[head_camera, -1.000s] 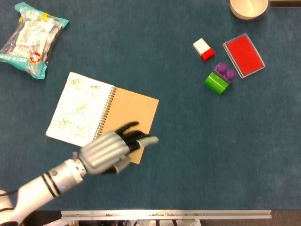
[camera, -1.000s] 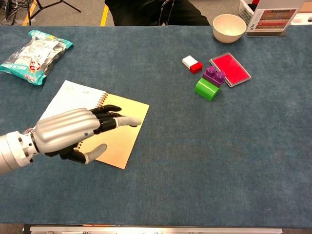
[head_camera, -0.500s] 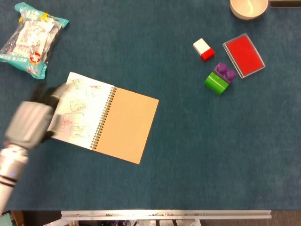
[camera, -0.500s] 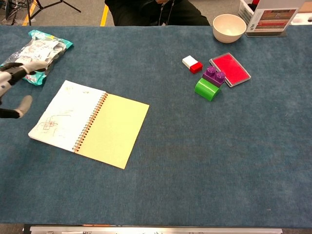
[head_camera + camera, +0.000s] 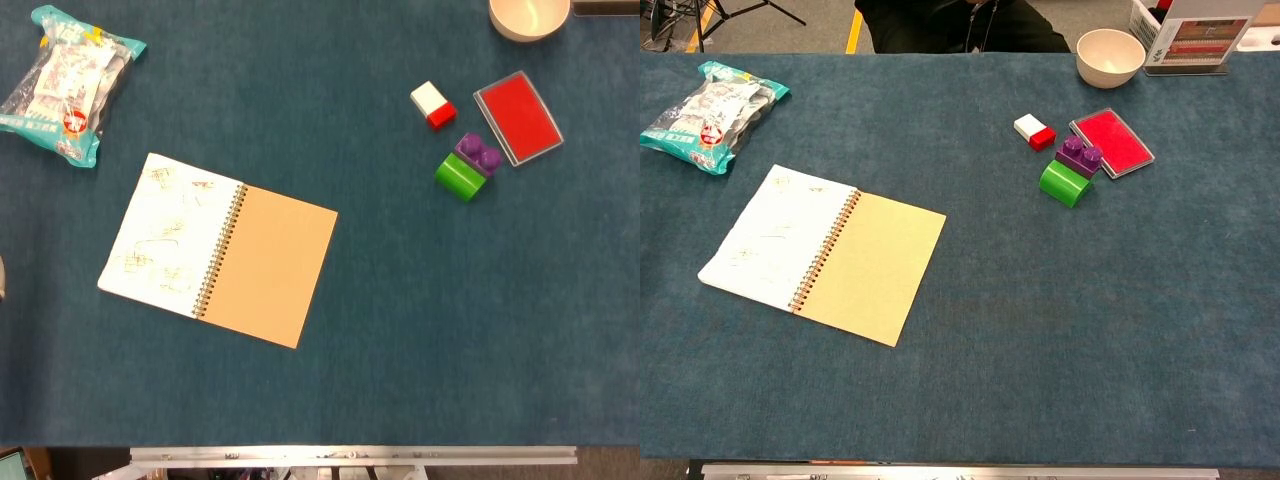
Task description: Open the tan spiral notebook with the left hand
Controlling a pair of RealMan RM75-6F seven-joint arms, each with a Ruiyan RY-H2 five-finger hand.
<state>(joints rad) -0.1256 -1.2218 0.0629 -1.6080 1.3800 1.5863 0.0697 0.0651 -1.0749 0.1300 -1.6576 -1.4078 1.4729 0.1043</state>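
The notebook (image 5: 218,251) lies open and flat, scribbled page beside the tan cover. Neither hand is in view, so their state cannot be told. Little looks likely to go wrong; a hand sweeping back could flip the page shut. Wide bare cloth lies right of the notebook; a snack bag (image 5: 68,80) sits up-left, blocks (image 5: 466,167) far right

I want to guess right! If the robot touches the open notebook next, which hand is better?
Probably left. The tan spiral notebook lies open on the left in both views, far from the green block on the right. Neither hand shows clearly now.
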